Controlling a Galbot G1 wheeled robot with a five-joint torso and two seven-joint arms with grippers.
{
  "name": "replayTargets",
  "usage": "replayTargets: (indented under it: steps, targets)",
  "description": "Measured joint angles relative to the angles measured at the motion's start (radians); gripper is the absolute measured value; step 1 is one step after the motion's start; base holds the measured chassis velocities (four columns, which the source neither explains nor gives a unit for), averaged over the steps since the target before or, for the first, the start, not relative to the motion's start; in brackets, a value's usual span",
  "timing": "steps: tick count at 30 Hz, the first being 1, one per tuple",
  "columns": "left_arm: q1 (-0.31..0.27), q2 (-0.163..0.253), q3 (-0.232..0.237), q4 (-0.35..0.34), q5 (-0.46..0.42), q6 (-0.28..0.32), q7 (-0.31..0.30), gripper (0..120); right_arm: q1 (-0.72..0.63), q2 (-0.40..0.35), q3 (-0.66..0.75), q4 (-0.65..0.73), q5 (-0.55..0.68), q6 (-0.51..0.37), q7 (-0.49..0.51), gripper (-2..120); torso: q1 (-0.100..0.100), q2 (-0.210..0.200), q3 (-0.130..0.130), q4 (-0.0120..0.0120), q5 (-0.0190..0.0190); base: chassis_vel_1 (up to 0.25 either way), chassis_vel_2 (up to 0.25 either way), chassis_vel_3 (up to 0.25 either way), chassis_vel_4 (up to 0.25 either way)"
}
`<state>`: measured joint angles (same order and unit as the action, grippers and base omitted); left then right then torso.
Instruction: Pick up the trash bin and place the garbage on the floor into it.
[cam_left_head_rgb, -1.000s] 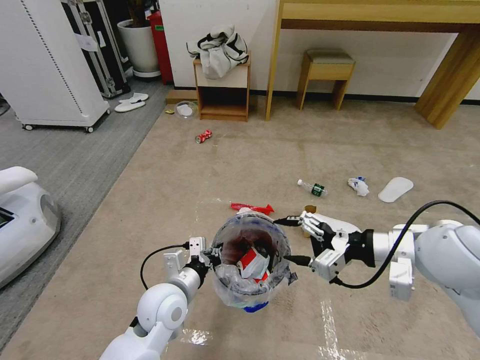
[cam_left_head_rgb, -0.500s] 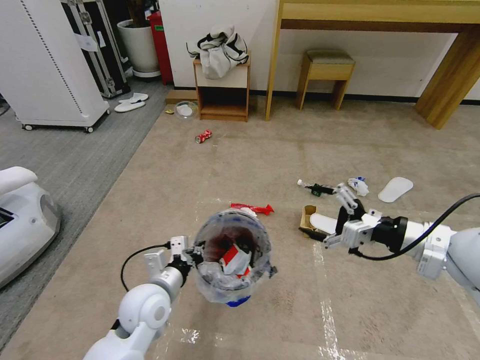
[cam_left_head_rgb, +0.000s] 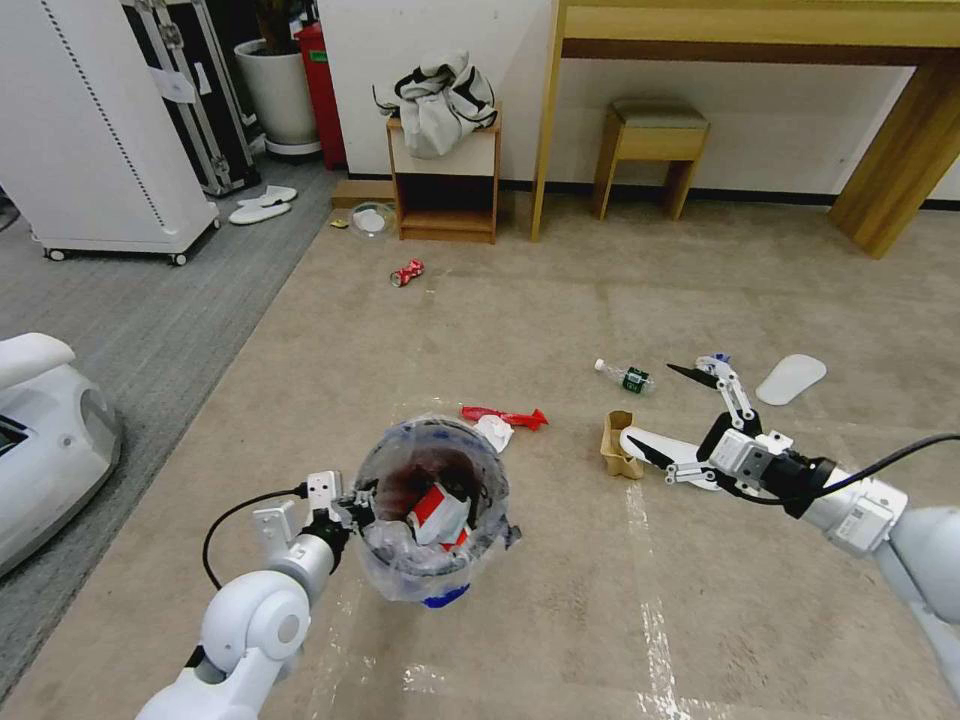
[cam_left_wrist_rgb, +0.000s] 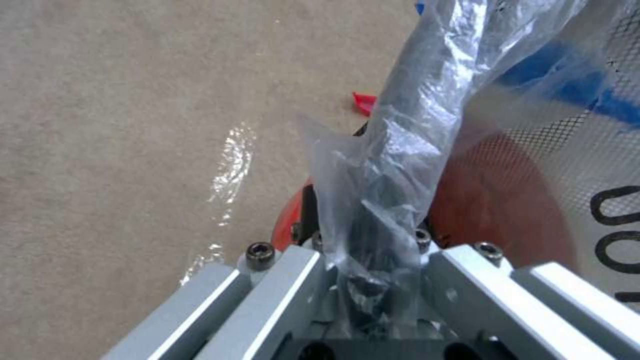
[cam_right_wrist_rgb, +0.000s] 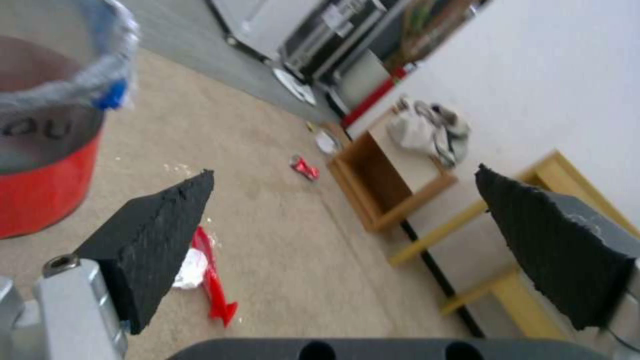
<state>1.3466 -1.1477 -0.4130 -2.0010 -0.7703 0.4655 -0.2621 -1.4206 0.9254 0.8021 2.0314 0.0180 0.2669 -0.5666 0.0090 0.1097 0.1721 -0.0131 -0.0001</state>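
Our left gripper (cam_left_head_rgb: 352, 500) clamps trash bin (cam_left_head_rgb: 432, 500) rim at its 9 o'clock, bin held above floor (cam_left_head_rgb: 560, 600). Red wrapper (cam_left_head_rgb: 503, 414) at bin's 1 o'clock. Our right gripper (cam_left_head_rgb: 662, 412) spread wide over white slipper (cam_left_head_rgb: 660, 447); bottle (cam_left_head_rgb: 625, 376) at its 11 o'clock.

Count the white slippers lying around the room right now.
4: a pair on the grey carpet by the cabinet, one far right, one under the right gripper.

Even, bright indoor light with soft, faint shadows; tape on the floor (cam_left_head_rgb: 560, 300) glares; the head view bends at its edges; both wrist views are blurred.
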Motion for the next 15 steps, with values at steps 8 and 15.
replayTargets:
  steps: [8,15]
  targets:
    - [-0.002,0.006,-0.008,0.003,-0.002,-0.008,0.004,1,-0.024,0.061,-0.012,-0.036,-0.003,-0.013,0.075,100,0.0,0.0,0.0,-0.0001,-0.0001,0.0,0.0,0.0,0.0]
    - [-0.002,0.005,-0.008,-0.005,0.0,-0.009,0.006,1,-0.032,0.119,-0.023,-0.056,-0.001,-0.023,0.142,100,0.0,0.0,0.0,-0.0001,0.0001,0.0,0.0,0.0,0.0]
